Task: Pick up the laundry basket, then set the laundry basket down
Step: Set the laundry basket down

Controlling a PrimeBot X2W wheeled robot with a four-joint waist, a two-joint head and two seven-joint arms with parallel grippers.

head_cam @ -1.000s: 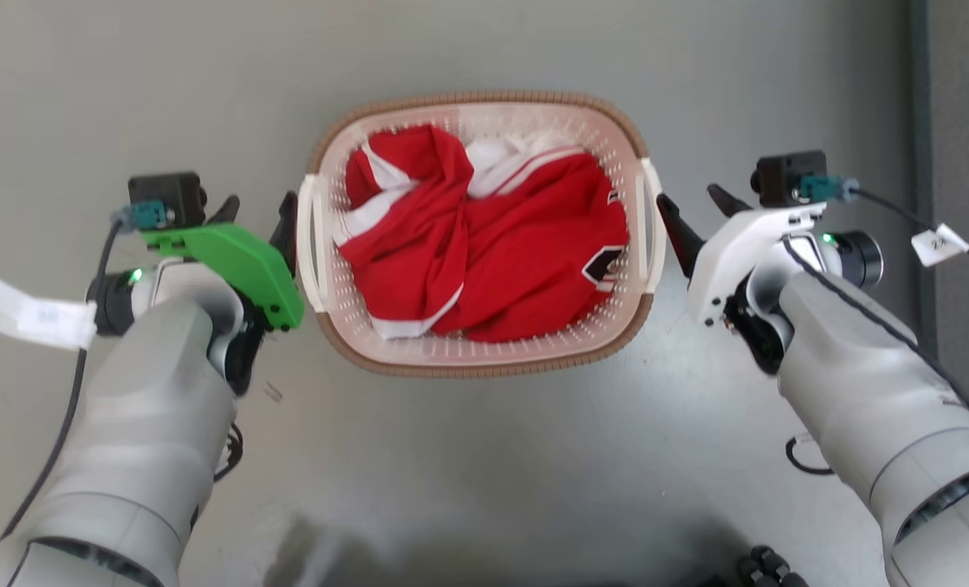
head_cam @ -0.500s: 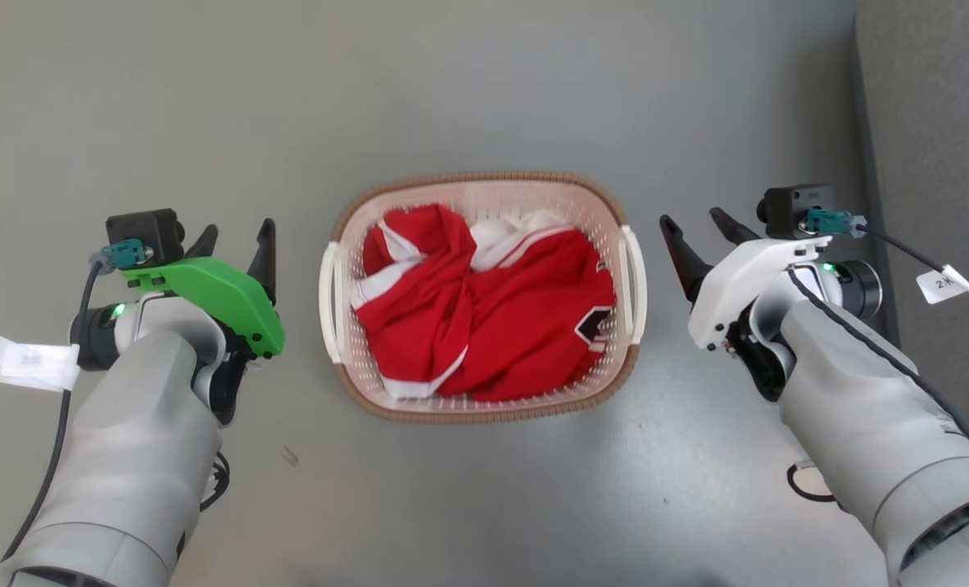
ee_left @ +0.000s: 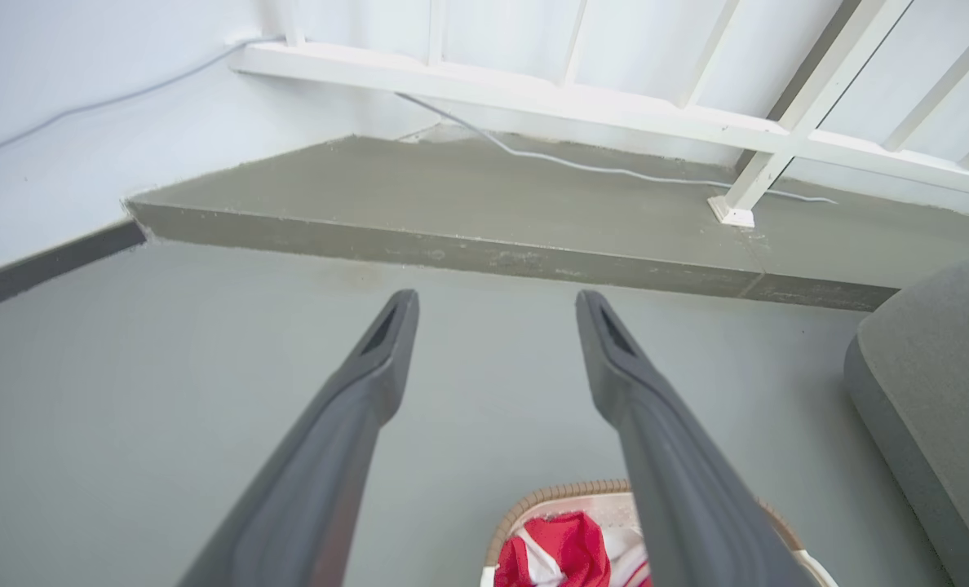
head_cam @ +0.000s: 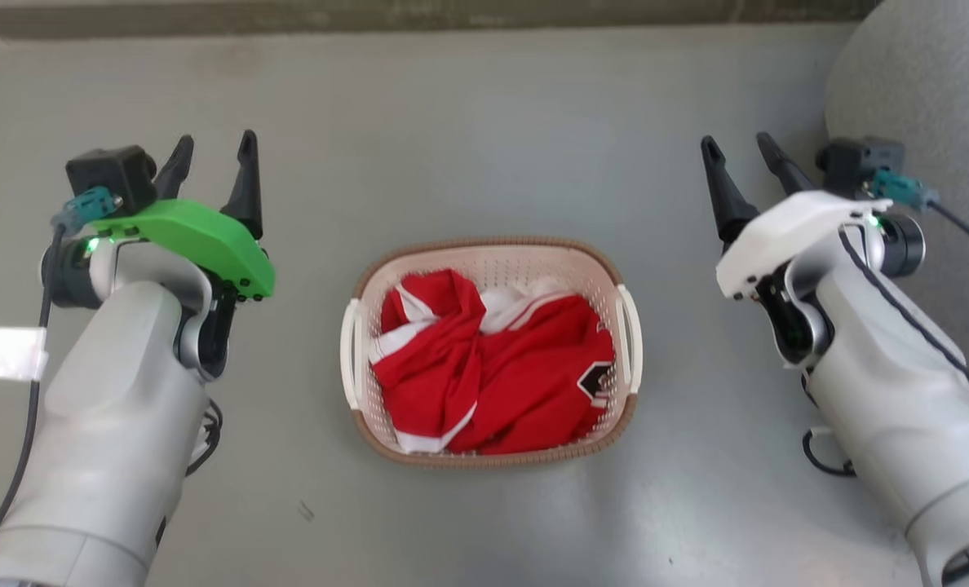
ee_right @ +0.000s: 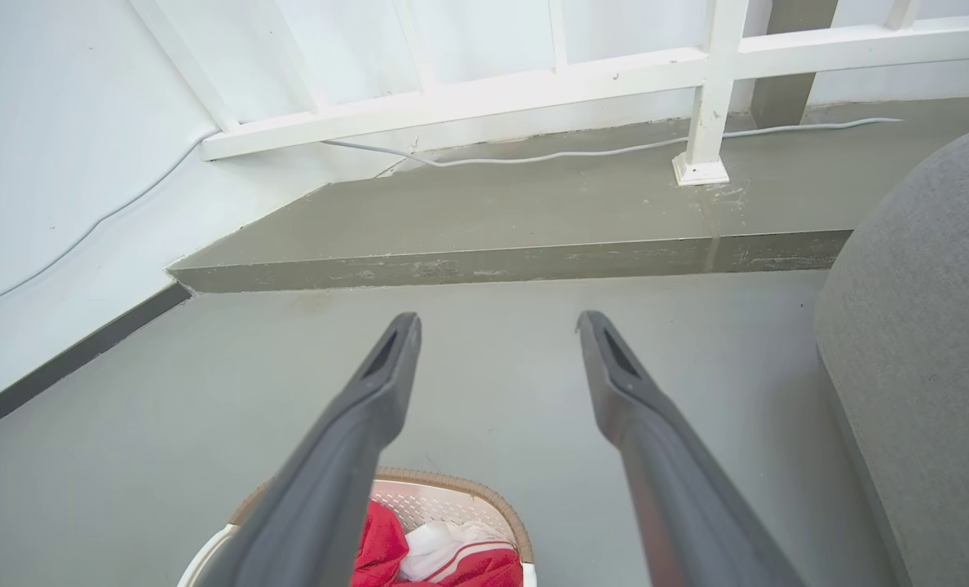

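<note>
The laundry basket, cream-white and perforated with a brown woven-look rim and white side handles, rests on the grey floor in the middle of the head view, holding red and white clothes. My left gripper stands open to the upper left of it, well apart from the basket. On the upper right my right gripper is open too, with nothing between its fingers. In the left wrist view a piece of the basket peeks in at the bottom edge below the open left gripper. The right wrist view has the basket under the open right gripper.
A grey upholstered seat fills the upper right corner, close to my right arm. A raised concrete step runs along the far side, with a white railing and a cable on it. A white wall borders the left.
Both grippers have drawn away from the basket's handles and moved up and outward. The camera has also risen, so the basket looks smaller and lower in the picture.
</note>
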